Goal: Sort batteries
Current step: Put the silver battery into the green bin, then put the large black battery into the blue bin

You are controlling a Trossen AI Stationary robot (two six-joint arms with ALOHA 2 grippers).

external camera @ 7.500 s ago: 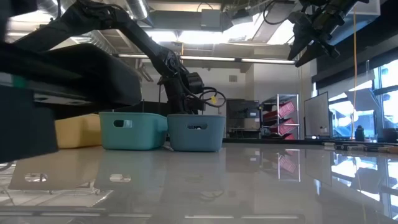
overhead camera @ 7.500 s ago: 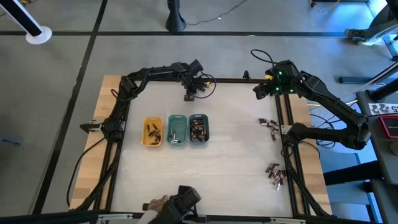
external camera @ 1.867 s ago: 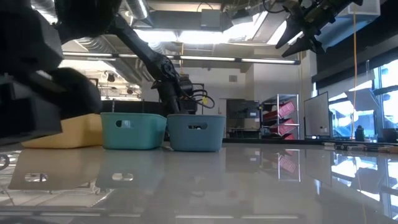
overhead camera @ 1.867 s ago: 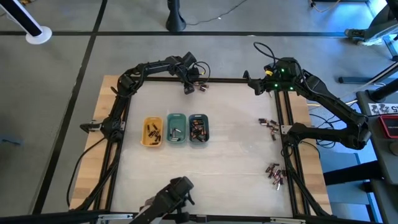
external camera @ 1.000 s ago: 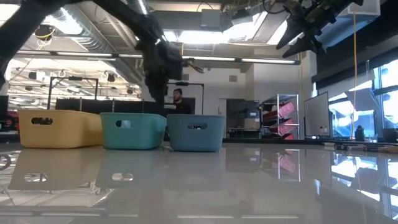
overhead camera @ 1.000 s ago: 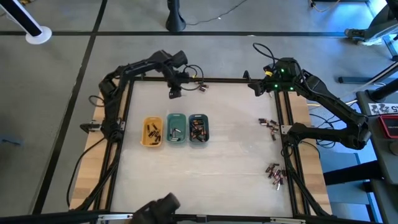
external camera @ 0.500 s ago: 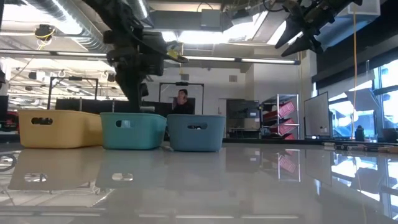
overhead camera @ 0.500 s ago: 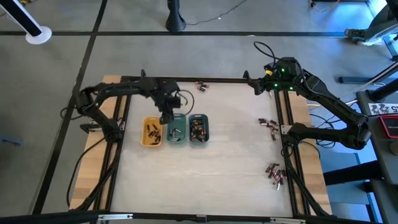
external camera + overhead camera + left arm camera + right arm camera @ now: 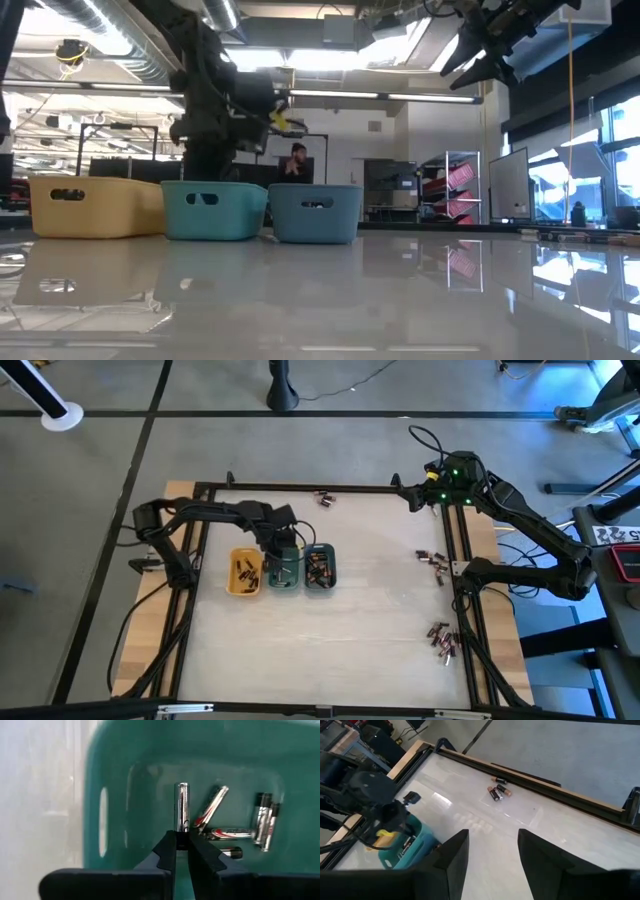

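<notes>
While the left gripper [image 9: 182, 839] jaws pinch a silvery battery [image 9: 182, 806] above the green tray [image 9: 107, 765], early release risks a bounce-out; right gripper [image 9: 491, 851] jaws stand open, empty.

three trays [image 9: 283, 569] side by side, left of the table [image 9: 370, 630] middle
batteries [image 9: 438, 560] lie scattered along the table's right edge; more [image 9: 325, 498] at the far edge.

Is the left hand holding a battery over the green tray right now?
Yes: in the left wrist view the left hand pinches a silvery battery above the green tray.
</notes>
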